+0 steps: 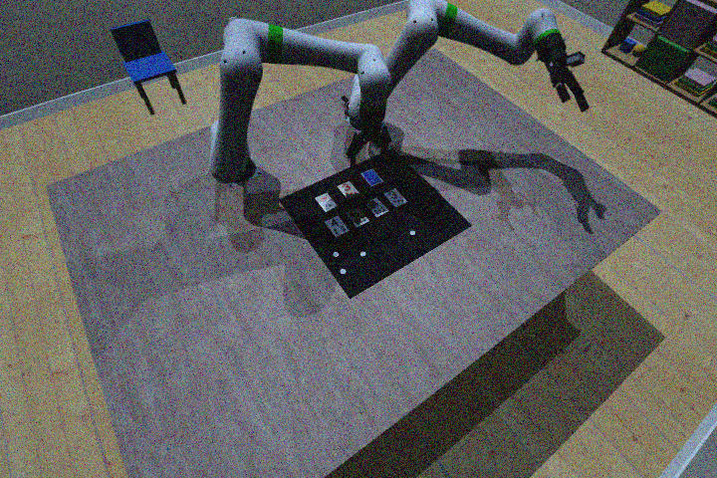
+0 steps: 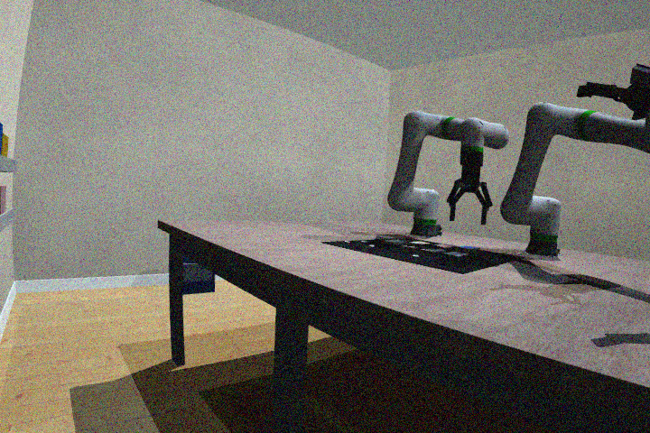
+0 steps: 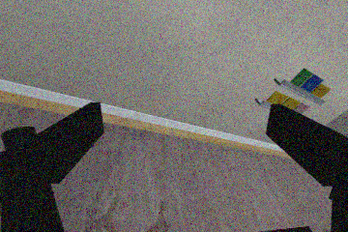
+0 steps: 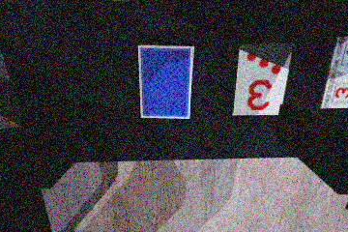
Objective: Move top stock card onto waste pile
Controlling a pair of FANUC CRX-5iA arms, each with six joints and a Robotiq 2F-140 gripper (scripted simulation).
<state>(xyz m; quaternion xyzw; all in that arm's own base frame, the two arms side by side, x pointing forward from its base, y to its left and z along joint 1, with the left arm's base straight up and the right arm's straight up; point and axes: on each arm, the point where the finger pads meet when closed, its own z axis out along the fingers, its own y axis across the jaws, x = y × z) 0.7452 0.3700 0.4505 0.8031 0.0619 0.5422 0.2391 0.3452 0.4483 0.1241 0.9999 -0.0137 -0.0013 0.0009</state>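
The face-down stock (image 1: 371,177) (image 2: 468,247) (image 4: 165,82) shows a blue back with a white border. Beside it lies the waste pile (image 1: 348,189) (image 4: 259,97), with a white card with a red 3 on top and a dark shadow across one end. A further face-up card (image 1: 326,202) (image 4: 343,82) lies beyond it in that row. My right gripper (image 1: 370,151) (image 2: 468,221) (image 4: 187,119) is open and empty, pointing down above the mat's robot-side edge, near the stock. My left gripper (image 1: 575,105) (image 2: 583,90) (image 3: 185,118) is open and empty, raised far off to the side of the mat.
The black mat (image 1: 387,259) (image 2: 459,266) lies on the wooden table (image 1: 229,365). A second row of face-up cards, including one card (image 1: 394,197) across from the stock, lies farther from the robot. Several small white discs, one disc (image 1: 412,232) apart from the others, lie beyond that row.
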